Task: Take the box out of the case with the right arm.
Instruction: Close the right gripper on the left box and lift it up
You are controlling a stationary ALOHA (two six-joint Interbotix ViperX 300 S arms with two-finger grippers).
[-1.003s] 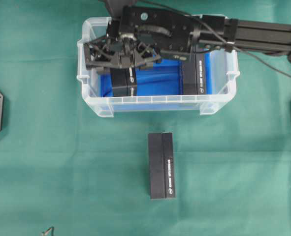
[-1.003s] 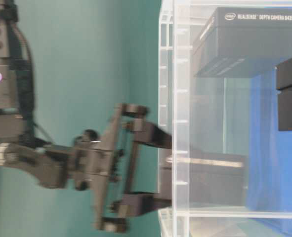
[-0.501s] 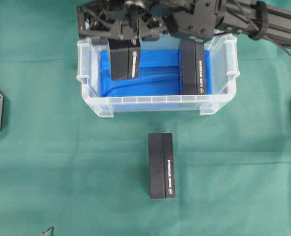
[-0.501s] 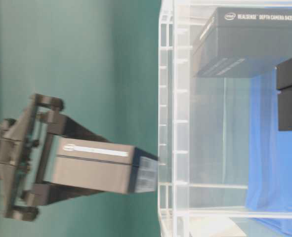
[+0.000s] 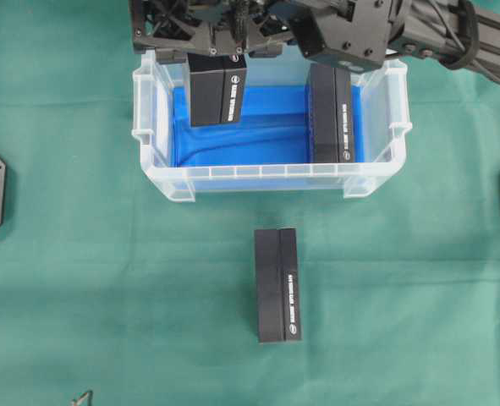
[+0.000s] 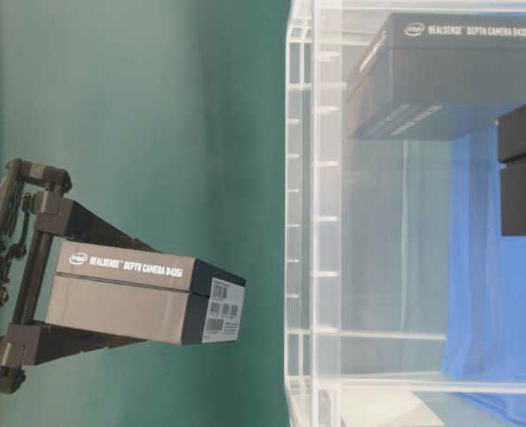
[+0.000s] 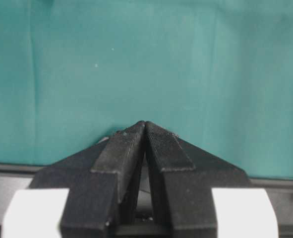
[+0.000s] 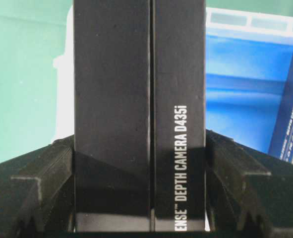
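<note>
I've got the right gripper (image 6: 31,294) clamped on the box (image 6: 142,294), lifted clear of the case (image 5: 271,179) rim, at 11 o'clock overhead. Left gripper (image 7: 145,130) pinched closed, idle. Risks, my guess: box slips from the side pinch if I swing fast; its dangling end clips the case wall; dropping it onto the table box (image 5: 277,284) at 6 o'clock.
</note>
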